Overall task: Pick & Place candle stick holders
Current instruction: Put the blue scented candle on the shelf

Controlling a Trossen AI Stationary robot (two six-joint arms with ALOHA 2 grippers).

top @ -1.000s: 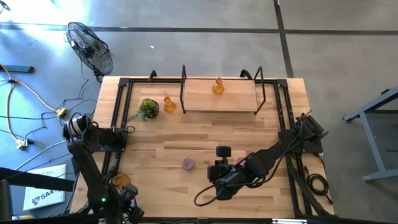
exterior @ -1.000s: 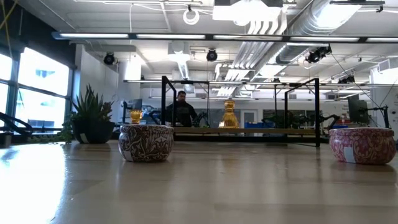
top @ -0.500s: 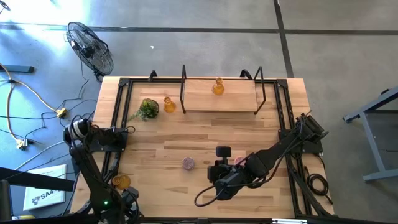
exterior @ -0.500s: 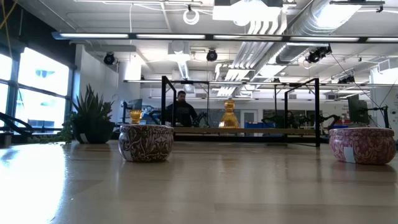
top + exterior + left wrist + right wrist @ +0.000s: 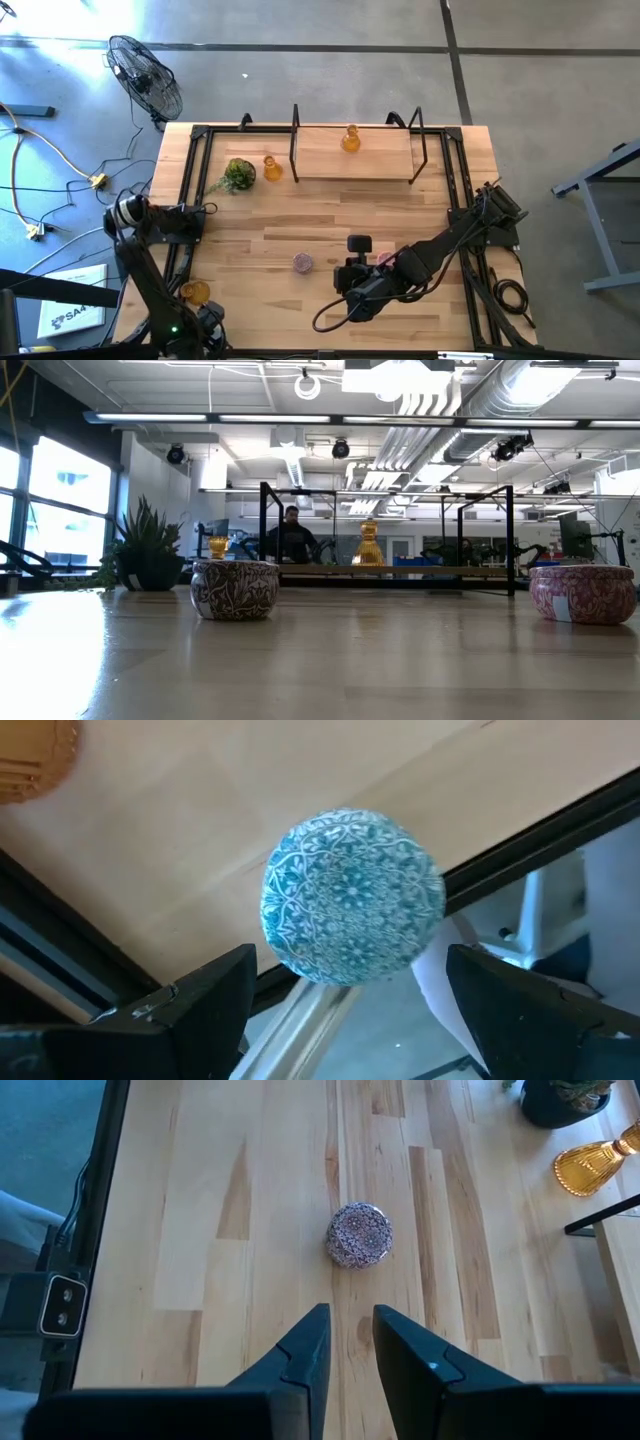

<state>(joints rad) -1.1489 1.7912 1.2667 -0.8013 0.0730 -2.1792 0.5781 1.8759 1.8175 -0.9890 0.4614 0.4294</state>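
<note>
From above, the wooden plank tabletop [image 5: 300,210] carries an amber bottle-shaped holder [image 5: 271,167] beside a small leafy plant [image 5: 238,175] near its far left corner, another amber holder [image 5: 350,138] on a black-framed wooden shelf [image 5: 380,153] at the far edge, and a third [image 5: 194,292] by the left edge. A round lilac holder [image 5: 302,262] sits mid-table, near the right end effector [image 5: 352,262].

At table height, the lilac bowl [image 5: 235,589] and a pink one [image 5: 582,593] show ornate patterned opaque sides.

The left end effector [image 5: 345,995] spreads wide around a blue patterned dome [image 5: 353,897], not touching it.

The right end effector's [image 5: 347,1342] fingers are nearly closed and empty, the lilac dome [image 5: 358,1234] ahead.
</note>
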